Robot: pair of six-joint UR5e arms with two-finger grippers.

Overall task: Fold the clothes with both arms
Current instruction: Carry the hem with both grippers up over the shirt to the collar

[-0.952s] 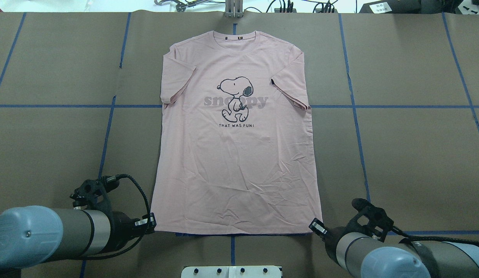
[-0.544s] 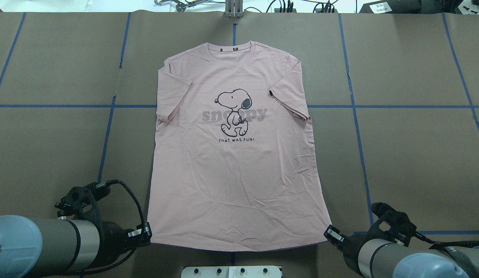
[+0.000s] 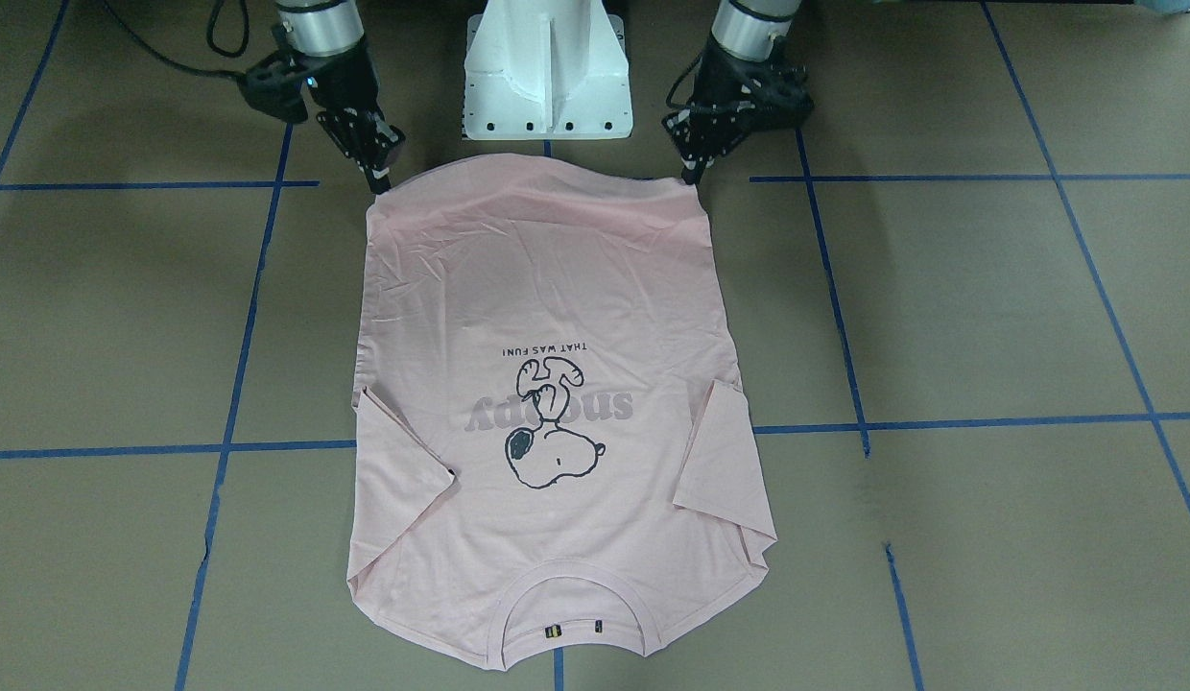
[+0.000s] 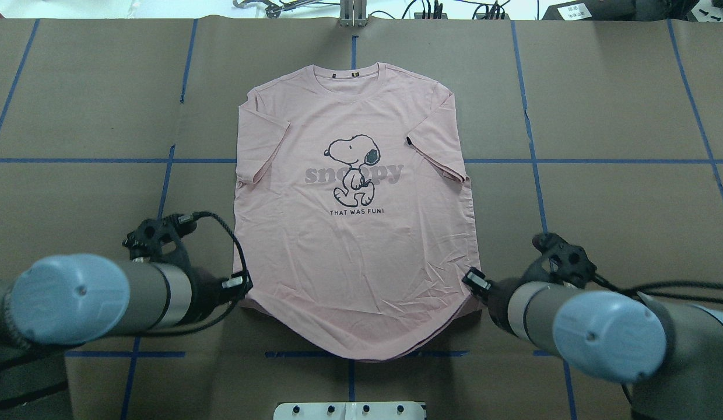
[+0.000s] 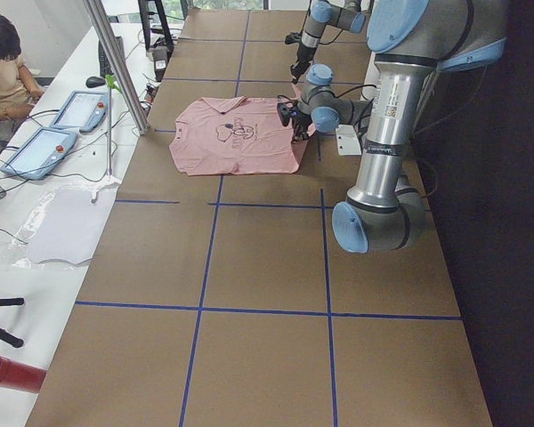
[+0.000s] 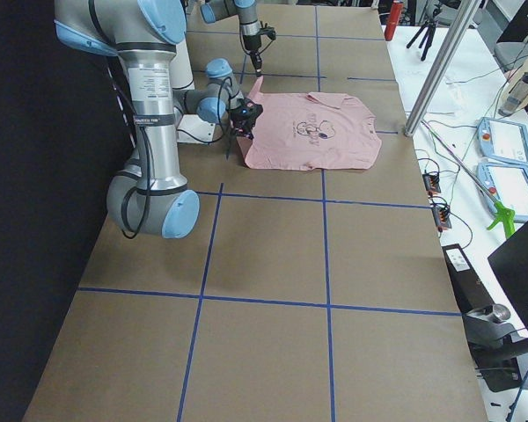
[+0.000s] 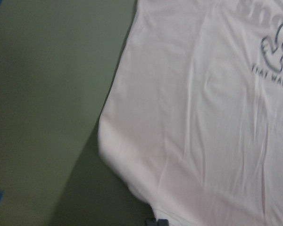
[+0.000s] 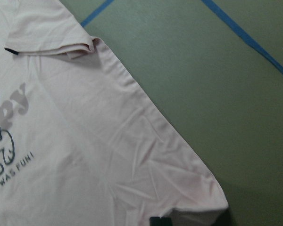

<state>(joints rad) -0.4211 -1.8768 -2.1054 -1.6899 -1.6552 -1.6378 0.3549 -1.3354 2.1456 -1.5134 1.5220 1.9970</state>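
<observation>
T-shirt (image 4: 361,251) in pale pink lies print side up on the brown counter (image 4: 618,204), directly in front of the white pedestal (image 3: 547,67), with the hem toward the pedestal and the collar (image 4: 351,74) on the far side from it. Cartoon dog (image 4: 353,169) and grey lettering face up at mid-chest. Both short sleeves lie folded in over the shirt's sides. Left gripper (image 4: 239,284) sits at one hem corner, its fingers (image 7: 156,221) pinched shut on the fabric edge, and the cloth runs right into the tips. Right gripper (image 4: 472,279) is at the other hem corner, its fingers (image 8: 159,220) closed on that corner. Both corners are held up off the counter, and the hem between them bows in a curve toward the pedestal. The rest of the shirt is flat, with light creases in the lower half. Blue tape lines (image 4: 530,161) cross the counter beside the shirt. Left arm (image 4: 76,297) and right arm (image 4: 606,335) reach in low from either side of the pedestal.
</observation>
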